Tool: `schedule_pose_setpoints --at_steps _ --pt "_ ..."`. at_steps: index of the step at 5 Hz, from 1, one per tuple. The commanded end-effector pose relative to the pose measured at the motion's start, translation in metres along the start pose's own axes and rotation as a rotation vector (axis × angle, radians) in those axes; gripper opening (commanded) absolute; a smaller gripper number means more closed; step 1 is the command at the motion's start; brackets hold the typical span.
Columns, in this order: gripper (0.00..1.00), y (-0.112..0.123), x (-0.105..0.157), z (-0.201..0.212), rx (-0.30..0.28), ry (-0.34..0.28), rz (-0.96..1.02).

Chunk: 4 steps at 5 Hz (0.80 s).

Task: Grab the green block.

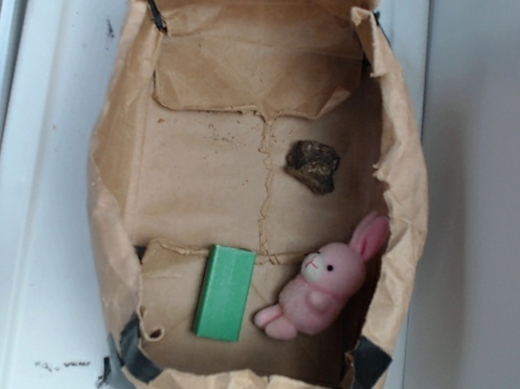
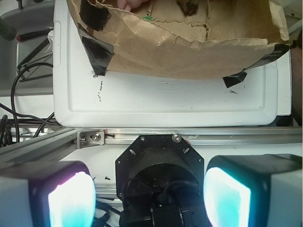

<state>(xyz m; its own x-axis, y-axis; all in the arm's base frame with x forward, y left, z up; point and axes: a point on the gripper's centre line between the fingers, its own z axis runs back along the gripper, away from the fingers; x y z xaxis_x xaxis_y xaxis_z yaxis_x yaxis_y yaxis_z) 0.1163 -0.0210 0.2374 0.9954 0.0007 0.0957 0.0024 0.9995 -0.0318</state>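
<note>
Gripper (image 2: pixel 149 194) hangs open outside the bag (image 2: pixel 189 61), apart from green block (image 1: pixel 224 292).

No readable text, labels, brands or numbers anywhere. Only faint embossed marks at the middle of the white tray (image 2: pixel 165 101), too small to make out, plus dark scuffs on its surface, not letters.

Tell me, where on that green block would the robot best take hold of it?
Probably across the narrow width of the green block, coming straight down from above. It lies flat on the floor of the paper bag, long sides bare, and the pink bunny sits apart from it.
</note>
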Motion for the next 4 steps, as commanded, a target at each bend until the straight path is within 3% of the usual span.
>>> schedule_pose_setpoints --at_steps 1,2,3,4 --pt "1.00 0.000 0.000 0.000 0.000 0.000 0.000" --pt "1.00 -0.001 0.043 -0.009 0.001 -0.091 0.059" --pt "1.00 0.010 0.092 -0.027 -0.057 -0.101 0.050" --pt "1.00 0.030 0.141 -0.047 -0.020 -0.173 0.000"
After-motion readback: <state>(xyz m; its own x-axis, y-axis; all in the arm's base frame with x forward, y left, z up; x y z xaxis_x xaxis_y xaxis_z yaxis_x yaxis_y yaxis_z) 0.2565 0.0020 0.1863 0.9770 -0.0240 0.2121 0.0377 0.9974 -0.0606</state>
